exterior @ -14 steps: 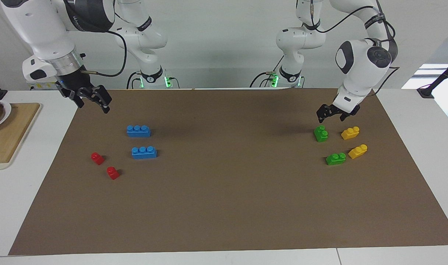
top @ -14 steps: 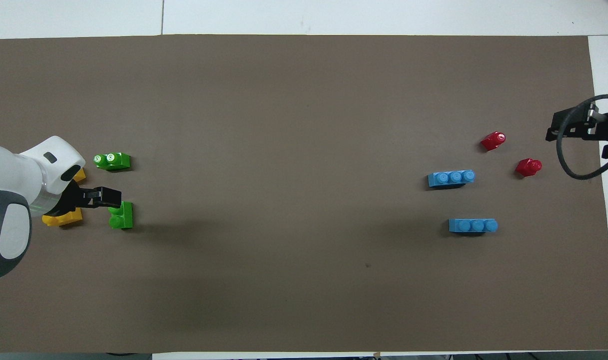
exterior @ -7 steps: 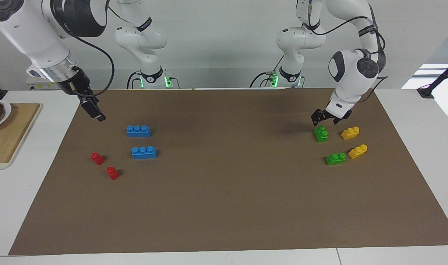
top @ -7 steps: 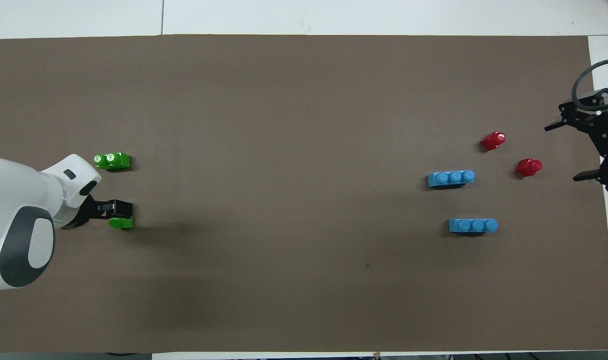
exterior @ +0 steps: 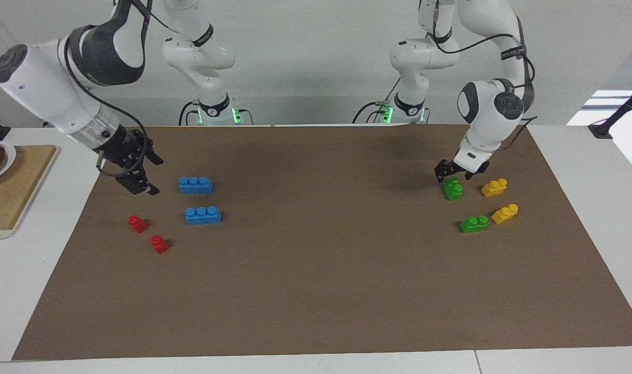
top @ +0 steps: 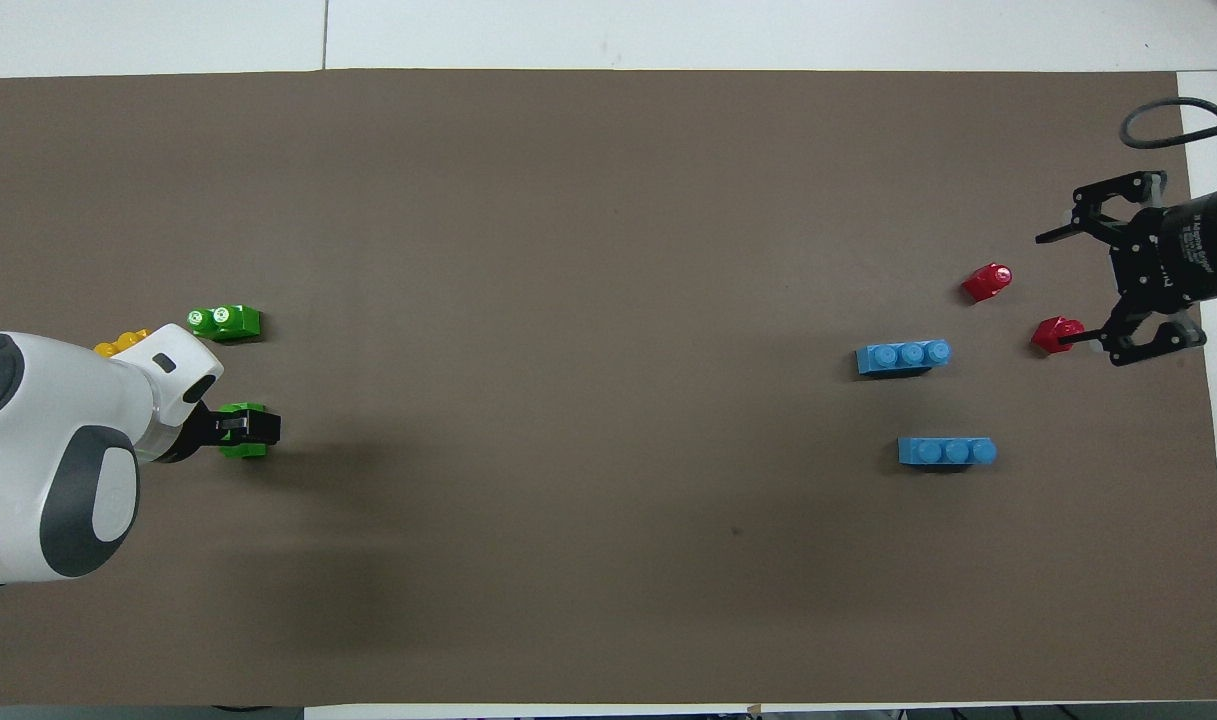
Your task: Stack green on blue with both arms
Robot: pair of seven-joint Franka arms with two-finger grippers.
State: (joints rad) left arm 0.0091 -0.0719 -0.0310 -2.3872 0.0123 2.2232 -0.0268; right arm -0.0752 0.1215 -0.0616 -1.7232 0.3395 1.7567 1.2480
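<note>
Two green bricks lie toward the left arm's end of the mat. My left gripper [exterior: 453, 176] [top: 246, 428] is open and low over the green brick [exterior: 453, 189] [top: 238, 446] nearer the robots, a finger at each side; I cannot tell whether they touch it. The second green brick [exterior: 473, 224] [top: 225, 321] lies free. Two blue bricks [exterior: 195, 185] [exterior: 203, 215] [top: 946, 452] [top: 903, 357] lie toward the right arm's end. My right gripper [exterior: 155, 177] [top: 1054, 290] is open and empty over the mat near the red bricks.
Two yellow bricks [exterior: 494, 187] [exterior: 505, 213] lie beside the green ones; the left arm hides most of them from overhead. Two red bricks [exterior: 137, 223] [exterior: 159, 243] lie near the blue ones. A wooden board [exterior: 14, 192] with a plate [exterior: 7, 156] sits off the mat.
The left gripper has come down over the nearer green brick. The right gripper has turned and swung down from the mat's corner toward the red bricks.
</note>
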